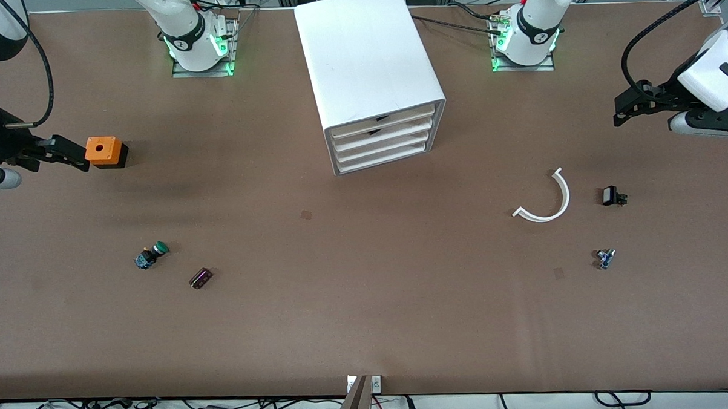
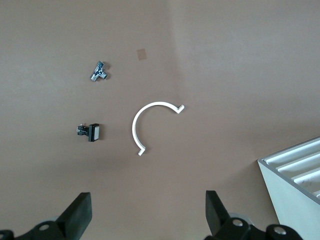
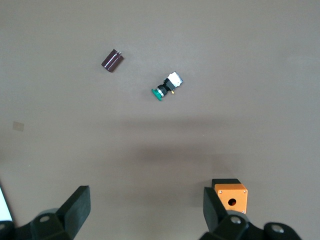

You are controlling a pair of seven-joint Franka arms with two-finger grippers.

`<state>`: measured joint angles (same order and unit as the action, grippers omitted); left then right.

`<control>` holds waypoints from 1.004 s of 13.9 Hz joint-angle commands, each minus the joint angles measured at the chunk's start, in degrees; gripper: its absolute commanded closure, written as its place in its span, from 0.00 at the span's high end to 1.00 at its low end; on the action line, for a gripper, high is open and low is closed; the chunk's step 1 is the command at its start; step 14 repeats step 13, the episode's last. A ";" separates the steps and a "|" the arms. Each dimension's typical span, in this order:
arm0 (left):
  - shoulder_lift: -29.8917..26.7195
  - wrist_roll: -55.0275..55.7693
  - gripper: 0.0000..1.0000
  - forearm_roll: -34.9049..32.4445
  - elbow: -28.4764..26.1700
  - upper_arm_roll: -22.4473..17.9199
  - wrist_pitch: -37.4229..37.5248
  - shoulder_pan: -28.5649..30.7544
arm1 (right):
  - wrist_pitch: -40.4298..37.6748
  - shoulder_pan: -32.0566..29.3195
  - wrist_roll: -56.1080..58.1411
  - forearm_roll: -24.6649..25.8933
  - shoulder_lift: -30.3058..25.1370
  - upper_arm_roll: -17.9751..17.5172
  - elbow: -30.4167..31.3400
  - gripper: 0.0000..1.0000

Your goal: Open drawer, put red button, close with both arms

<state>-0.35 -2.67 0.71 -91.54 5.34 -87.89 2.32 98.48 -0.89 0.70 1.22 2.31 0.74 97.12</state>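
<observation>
The left claw (image 2: 147, 215) hangs with its fingers spread wide over bare table (image 1: 368, 313) at the left arm's end, above a white curved strip (image 1: 545, 199), a small black switch part (image 1: 612, 196) and a tiny metal fitting (image 1: 605, 258); the right claw (image 3: 145, 212), equally wide open, hangs at the right arm's end just beside the orange box (image 1: 103, 152), with the green-capped switch (image 1: 152, 255) and a dark capacitor-like cylinder (image 1: 200, 278) nearer the front camera. Between the arm bases stands the white cabinet (image 1: 368, 59), its four shallow white drawers (image 1: 383, 140) stacked alike and all pushed in. No red-capped button can be made out in any view, and both claws are cut off at the frame edges.
</observation>
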 commanded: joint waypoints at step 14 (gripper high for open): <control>1.05 -0.67 1.00 0.78 1.72 -0.33 1.67 -0.12 | -0.92 -0.34 1.49 0.19 -2.66 -0.48 3.08 1.00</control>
